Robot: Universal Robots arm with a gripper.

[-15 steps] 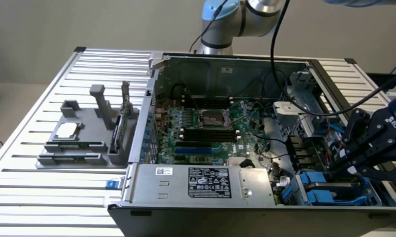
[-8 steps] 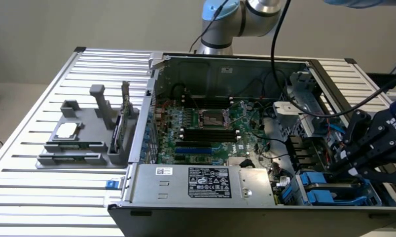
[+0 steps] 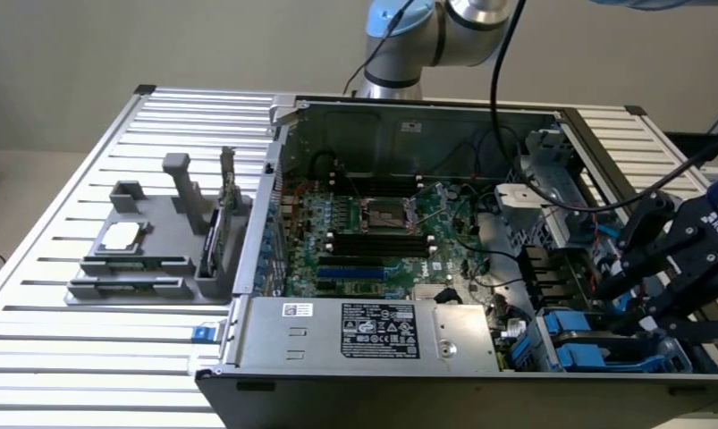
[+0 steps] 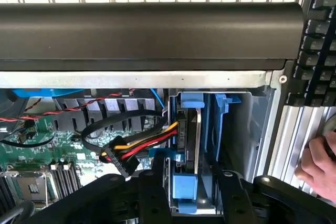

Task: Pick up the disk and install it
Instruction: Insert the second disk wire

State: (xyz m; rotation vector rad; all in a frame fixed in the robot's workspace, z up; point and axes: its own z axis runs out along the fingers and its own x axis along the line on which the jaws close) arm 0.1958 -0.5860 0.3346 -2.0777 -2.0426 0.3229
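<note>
a: ribbed metal table [image 3: 48, 295], open grey computer case [image 3: 454, 116] on it. where's the disk?

b: the flat silver-grey drive in its blue plastic carrier [image 4: 195, 129] stands on edge in the bay at the case's corner, black gripper [image 4: 186, 182] straddling it, fingers apart, not clamped.

a: handling?

b: i'd guess stiff, dense, shock-sensitive; take it by the carrier's sides.
</note>
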